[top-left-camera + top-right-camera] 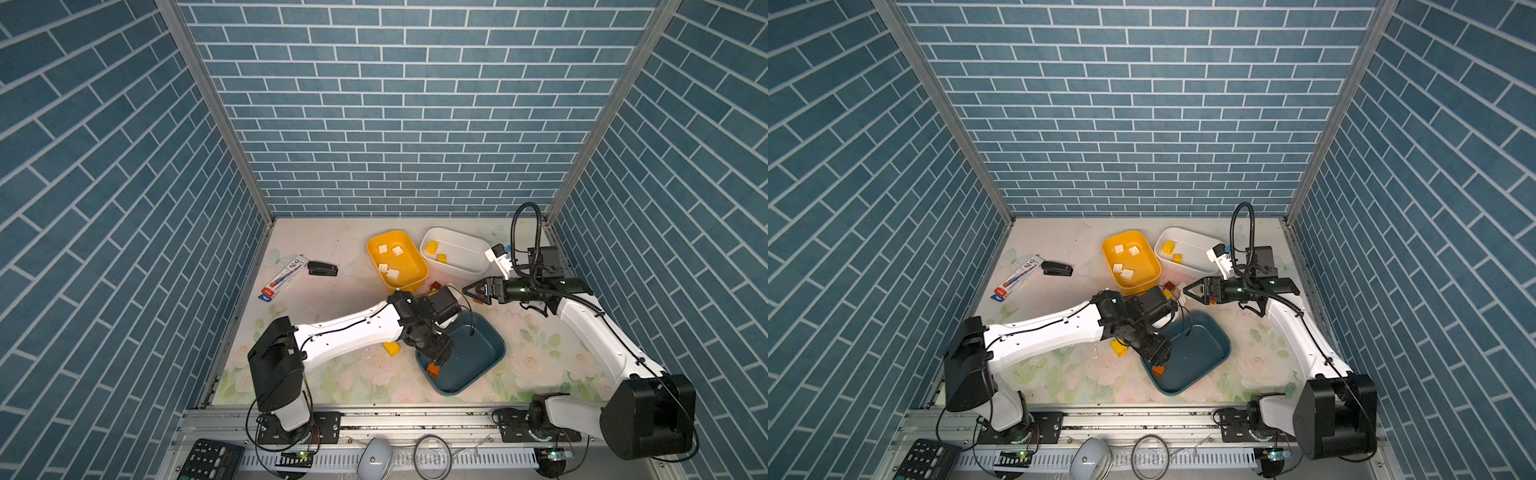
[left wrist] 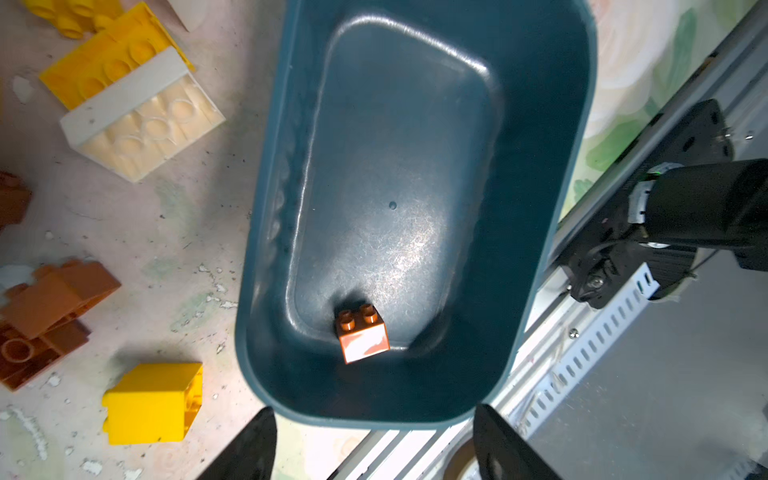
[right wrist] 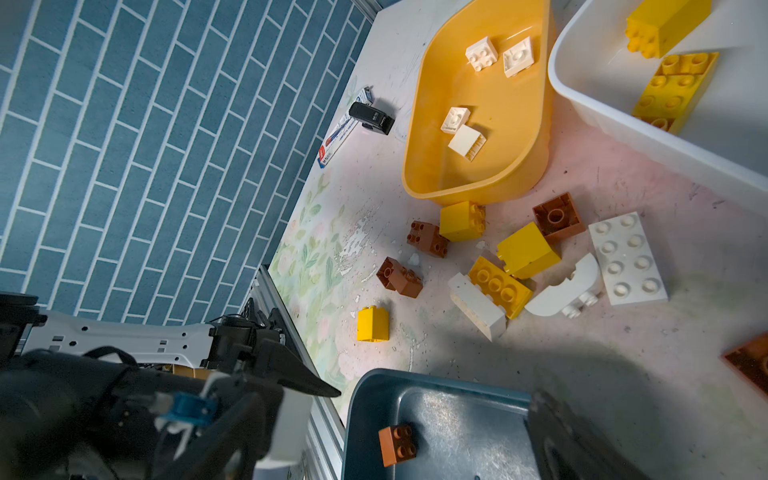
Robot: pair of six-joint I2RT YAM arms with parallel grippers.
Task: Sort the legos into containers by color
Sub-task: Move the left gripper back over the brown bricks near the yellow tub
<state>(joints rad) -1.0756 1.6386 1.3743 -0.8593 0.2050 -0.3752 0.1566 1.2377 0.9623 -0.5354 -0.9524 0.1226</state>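
**Operator:** Which legos are sitting in containers at this point?

**Technician:** One brown brick is resting on the floor of the teal tub, close to one end wall. Four white bricks are lying in the yellow tub. Two yellow bricks are lying in the white tub. Each tub is taking a single colour.

**Operator:** What are the grippers doing?

**Technician:** The left gripper is hovering over that end of the teal tub, jaws spread, with nothing between them. The right gripper is hanging beside the unsorted pile, jaws spread wide and carrying nothing.

**Operator:** What is waiting to be sorted?

**Technician:** At least ten loose bricks are lying on the table between the three tubs. They are a mix of brown, yellow and white, and several are touching one another. By my estimate, the task is running at under half complete. The brown group is lagging most, with only one piece placed.
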